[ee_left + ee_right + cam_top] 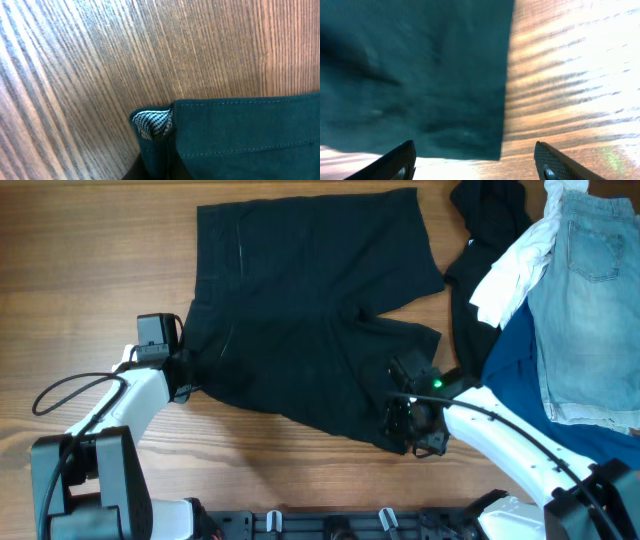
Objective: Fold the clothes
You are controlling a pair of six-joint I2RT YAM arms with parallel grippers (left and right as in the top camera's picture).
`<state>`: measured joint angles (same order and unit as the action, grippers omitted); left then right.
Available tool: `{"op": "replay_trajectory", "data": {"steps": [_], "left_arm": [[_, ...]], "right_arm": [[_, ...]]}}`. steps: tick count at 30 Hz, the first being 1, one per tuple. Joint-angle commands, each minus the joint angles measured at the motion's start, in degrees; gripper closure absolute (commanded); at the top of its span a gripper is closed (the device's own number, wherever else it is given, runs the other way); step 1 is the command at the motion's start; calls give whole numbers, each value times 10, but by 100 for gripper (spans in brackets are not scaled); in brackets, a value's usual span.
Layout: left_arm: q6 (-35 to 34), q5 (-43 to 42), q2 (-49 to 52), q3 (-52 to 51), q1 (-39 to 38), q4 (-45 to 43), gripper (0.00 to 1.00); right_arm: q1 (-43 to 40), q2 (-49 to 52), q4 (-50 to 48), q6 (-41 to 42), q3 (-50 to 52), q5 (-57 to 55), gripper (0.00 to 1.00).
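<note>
my right claw gapes, shorts hem just ahead; left claw shut on shorts corner; shallow bite may slip.

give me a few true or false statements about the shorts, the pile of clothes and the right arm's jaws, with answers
1. The black shorts lie spread out on the wooden table. True.
2. The right gripper has its jaws shut. False: they stand wide apart, near a corner of the shorts.
3. The denim garment lies alone on the left arm's side. False: it sits in a pile on the right arm's side, with a white garment and a blue garment.
4. A checked lining shows at a corner of the shorts in the left wrist view. True.
</note>
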<state>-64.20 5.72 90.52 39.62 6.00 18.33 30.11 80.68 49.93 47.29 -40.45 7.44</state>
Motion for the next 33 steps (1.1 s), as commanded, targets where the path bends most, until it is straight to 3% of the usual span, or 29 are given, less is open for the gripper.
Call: {"op": "replay_trajectory", "data": {"steps": [1, 8, 12, 17, 19, 22, 27, 33], "left_arm": [[-8, -33, 40, -23, -2, 5, 96], [-8, -33, 40, -23, -2, 9, 96], [-8, -33, 40, -23, -2, 15, 96], [-8, -33, 40, -23, -2, 16, 96], [-8, -33, 40, -23, -2, 18, 96], [-8, -33, 40, -23, -2, 23, 96], [-7, -68, 16, -21, 3, 56, 96], [30, -68, -87, -21, 3, 101, 96]], "right_arm": [[21, 5, -32, 24, 24, 12, 23], [53, 5, -81, 23, 38, 4, 26], [56, 6, -95, 24, 38, 0, 52], [56, 20, -87, 24, 38, 3, 56], [56, 33, -86, 24, 38, 10, 65], [56, 56, -86, 24, 38, 14, 96], [23, 45, -81, 19, 20, -8, 96], [-88, -18, -26, -122, -87, -1, 96]]}}
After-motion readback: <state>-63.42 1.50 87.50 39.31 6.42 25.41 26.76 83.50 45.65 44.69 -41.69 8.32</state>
